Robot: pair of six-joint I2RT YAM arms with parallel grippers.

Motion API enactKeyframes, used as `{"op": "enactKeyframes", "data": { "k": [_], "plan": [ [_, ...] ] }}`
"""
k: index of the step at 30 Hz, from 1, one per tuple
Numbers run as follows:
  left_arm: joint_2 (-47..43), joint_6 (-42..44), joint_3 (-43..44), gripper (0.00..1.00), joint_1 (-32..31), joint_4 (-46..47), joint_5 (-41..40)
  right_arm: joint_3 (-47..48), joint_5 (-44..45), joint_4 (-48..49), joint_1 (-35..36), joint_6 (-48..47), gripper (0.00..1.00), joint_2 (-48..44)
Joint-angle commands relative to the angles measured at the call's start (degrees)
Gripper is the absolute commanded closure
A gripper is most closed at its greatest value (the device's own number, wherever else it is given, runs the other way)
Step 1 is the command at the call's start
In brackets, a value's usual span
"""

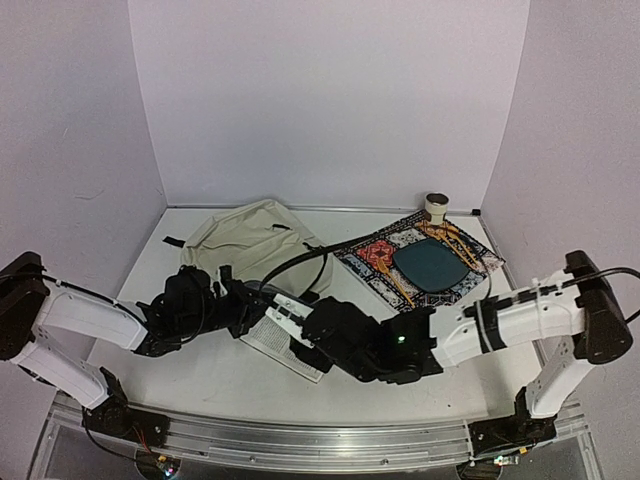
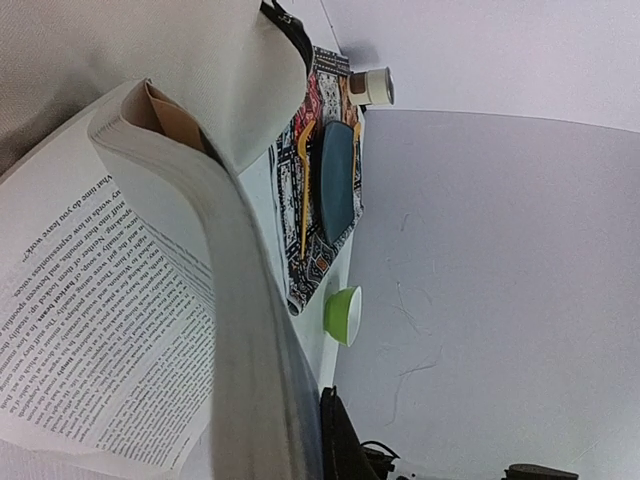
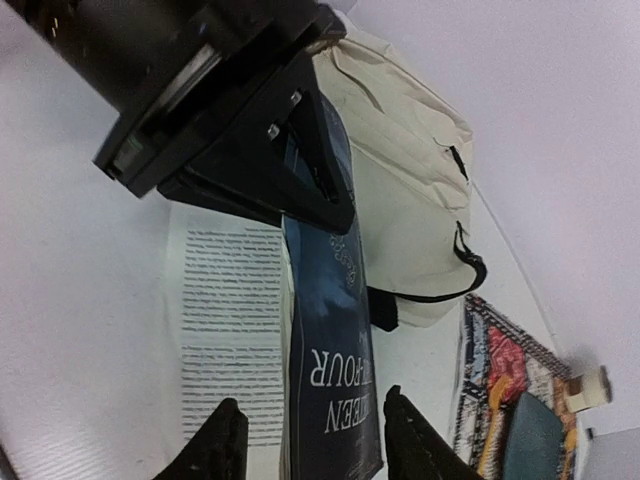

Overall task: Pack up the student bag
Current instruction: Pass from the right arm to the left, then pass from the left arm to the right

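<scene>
Student bag (image 1: 250, 238) is lying flat toward the back of the table, left of centre, long axis roughly 9-to-3 in the top view. I can't make out an open mouth on it anywhere. The book (image 1: 285, 338) is splayed open just in front of it, between the two arms. From the left gripper (image 1: 238, 305) the bag sits at about 12 o'clock, and from the right gripper (image 3: 313, 402) more like 11, so I'd say the left arm is the nearer one (not by much). Left jaws are clenched on the book's dark cover, with the forearm reaching in low from 9 o'clock and the wrist rolled sideways. Right fingers are parted either side of the book's edge, not gripping, with that arm stretched in low from 3 o'clock.
</scene>
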Motion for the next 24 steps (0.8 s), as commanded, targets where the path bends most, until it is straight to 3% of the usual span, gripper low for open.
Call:
{"op": "enactKeyframes", "data": {
  "k": [1,6,12,18,24],
  "plan": [
    [-5.8,2.3,1.3,1.0,0.3,5.7,-1.0,-3.5,-13.5,0.9,-0.5,9.1,0.37,-9.9],
    [-8.6,4.6,1.3,1.0,0.3,5.8,-1.2,-8.0,-23.1,3.1,-4.0,18.9,0.24,-16.3],
    [-10.7,7.2,0.8,1.0,0.3,6.2,-1.3,-18.9,-33.2,15.3,-10.4,28.6,0.03,-27.6],
    [-12.0,9.1,1.4,1.0,0.3,8.0,0.6,-28.0,-35.4,24.4,-19.4,41.1,0.02,-32.9],
    [-11.9,9.7,2.0,1.0,0.2,11.1,3.4,-34.5,-38.4,37.5,-25.4,51.9,0.02,-30.8]
  ]
}}
